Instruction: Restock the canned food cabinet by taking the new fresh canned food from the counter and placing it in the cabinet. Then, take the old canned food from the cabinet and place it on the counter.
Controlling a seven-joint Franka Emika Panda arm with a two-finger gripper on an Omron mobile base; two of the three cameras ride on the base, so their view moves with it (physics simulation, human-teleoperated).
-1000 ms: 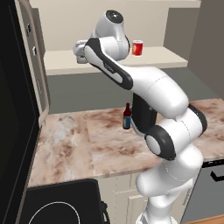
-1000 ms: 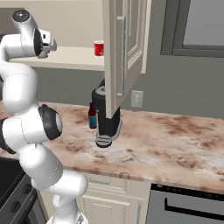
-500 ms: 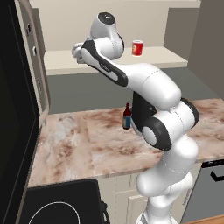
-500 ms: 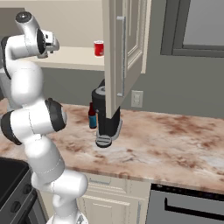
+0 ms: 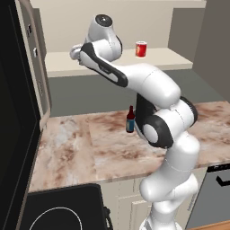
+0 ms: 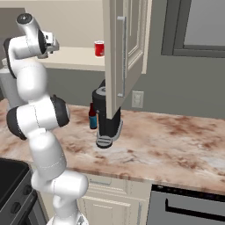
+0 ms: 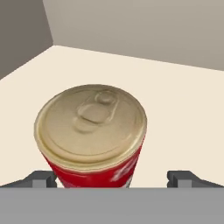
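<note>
End effector (image 7: 113, 177) spread wide, straddling the tan-lidded red old can (image 7: 91, 138) on the beige cabinet's pale shelf (image 7: 175, 109), lined up to pinch it for the mottled stone tabletop (image 5: 94, 148)

Stock I see: two cans, upright on beige cabinet shelf (image 5: 179, 56).
Bright red white-rimmed can (image 5: 141, 49) right; tan-lidded, red-banded can (image 7: 92, 135) left.

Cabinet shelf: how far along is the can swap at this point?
Looks done: the all-red can stands on the cabinet shelf, so the restocking half appears complete. In hand: the open gripper straddles the tan-topped can on that shelf, one finger on each side, not closed on it. Left: grip that can and set it down on the counter.
</note>
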